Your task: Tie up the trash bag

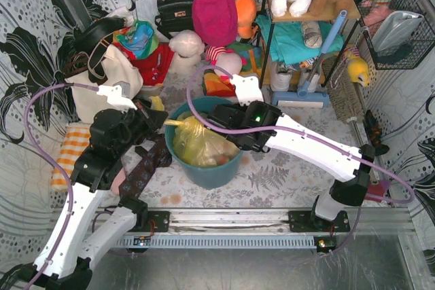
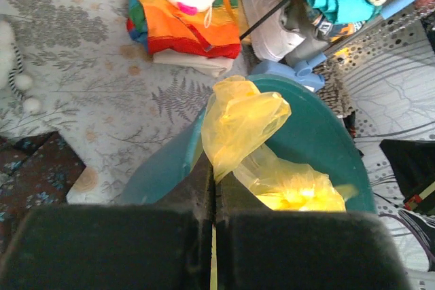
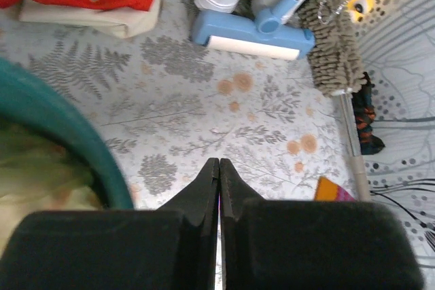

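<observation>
the trash bag (image 1: 197, 144) is sitting inside the teal bin (image 1: 204, 176), lining it and bulging with rubbish, near the middle of the desk (image 3: 204, 100). the left hand (image 2: 212, 171) is clamping one loose corner of the bag at the bin's left rim, with the film pinched between its pressed-together fingers. it is holding that corner up and out over the rim, likely to form one of the two ears a knot needs. the right hand (image 3: 219, 162) is showing its fingers together with nothing between them. it is hovering over bare desk just beside the bin's right rim, probably placed to take the opposite corner. the bag is thin, translucent yellow-green film, crinkling into soft folds and glowing where light is passing through. it is looking slippery and easy to tear, so a firm pinch is suiting it better than a hard tug. the bin is round, smooth, rigid plastic, and the desk covering is carrying a grey fern print.
</observation>
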